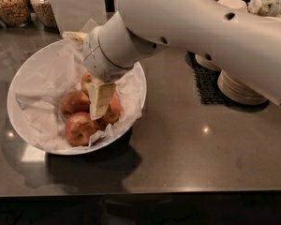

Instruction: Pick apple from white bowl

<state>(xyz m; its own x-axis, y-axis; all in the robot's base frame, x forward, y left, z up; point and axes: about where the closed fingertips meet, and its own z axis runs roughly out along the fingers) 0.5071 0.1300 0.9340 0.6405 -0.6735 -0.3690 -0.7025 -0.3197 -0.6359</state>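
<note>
The gripper (99,102) reaches into the one white bowl (23,78); it is open and grips nothing. The apple (86,81) sits just behind it, three redder apples (79,128) close beside it, four in all.

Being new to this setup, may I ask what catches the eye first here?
A bulky white robot arm reaches in from the upper right, its gripper down in the white bowl at left. The gripper sits among red apples on crumpled paper, covering much of the pale apple.
</note>
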